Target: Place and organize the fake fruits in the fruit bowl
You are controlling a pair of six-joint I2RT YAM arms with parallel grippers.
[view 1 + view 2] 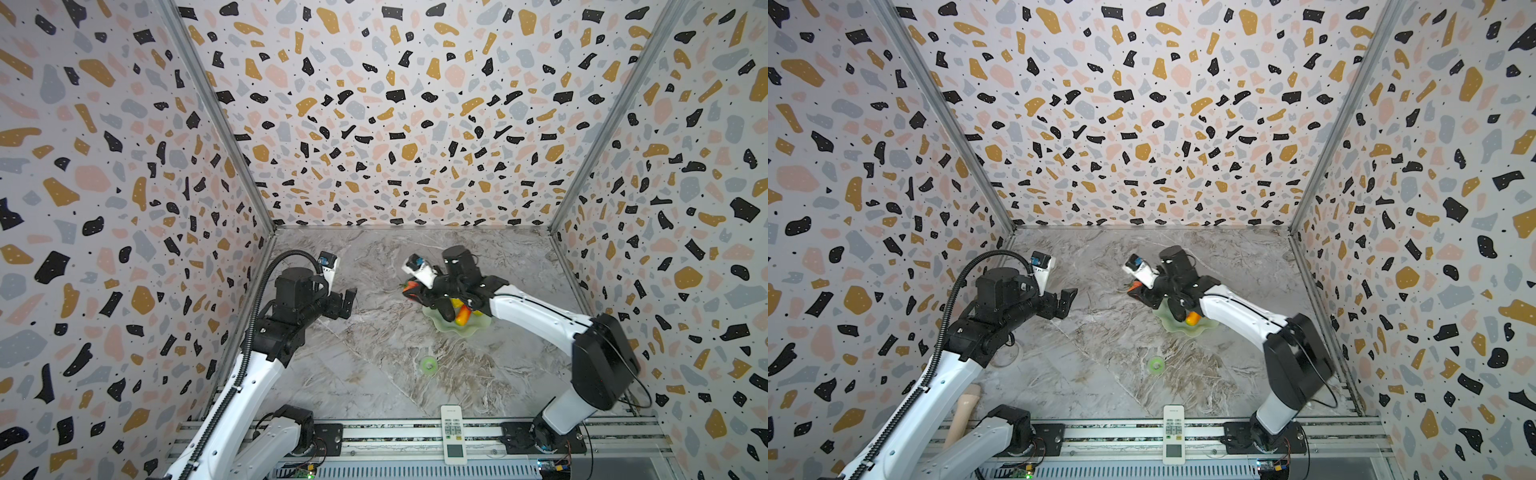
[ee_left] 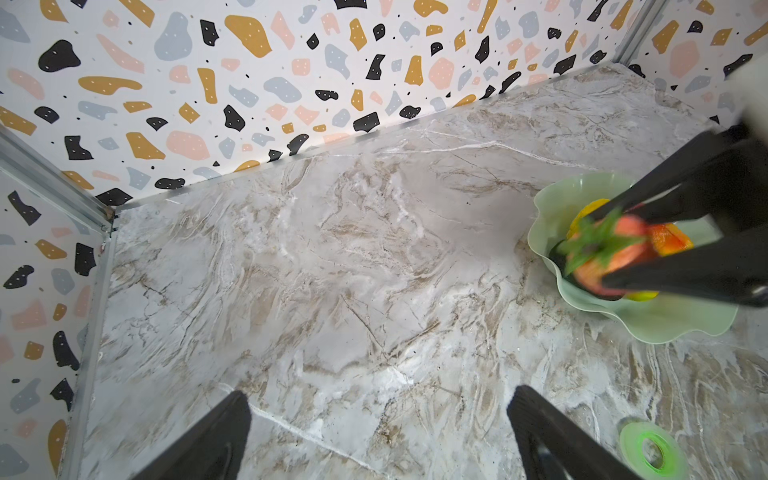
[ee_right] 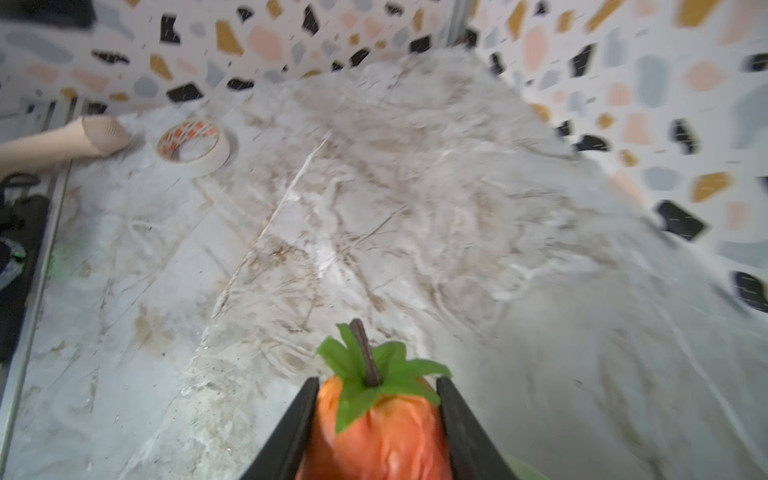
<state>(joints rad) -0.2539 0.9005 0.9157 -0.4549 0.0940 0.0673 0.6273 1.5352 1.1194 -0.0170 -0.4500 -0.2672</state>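
The red strawberry (image 3: 378,424), with green leaves and a brown stem, sat clamped between the two black fingers of the right end effector (image 3: 377,380), the fingers pressed narrow against its sides. In both top views this pair lay near the frame's centre, the strawberry (image 1: 411,286) at the upper-left edge of the fruit bowl (image 1: 457,328); whether it touched the rim could not be told. The left wrist view showed the strawberry (image 2: 611,249) in front of the near wall of the mint-green scalloped bowl (image 2: 665,328).

Inside the bowl lay a dark oval fruit (image 1: 446,311), a red-orange-yellow fruit (image 1: 462,316) just to its right, and a yellow fruit (image 2: 586,210) partly hidden behind the arm.

The left end effector (image 1: 347,301) hung left of centre, well apart from the bowl, its fingers spread wide with nothing between them (image 2: 378,395).

On the marble worktop (image 1: 374,374) a small green ring (image 1: 428,365) lay below the bowl in the frame, apart from it. A white remote control (image 1: 452,434) rested at the bottom centre, across the rail. The right wrist view also showed a roll of tape (image 3: 193,141) beside a beige ribbed cylinder (image 3: 83,139), the two close together. Terrazzo-patterned walls (image 1: 374,124) closed in three sides.
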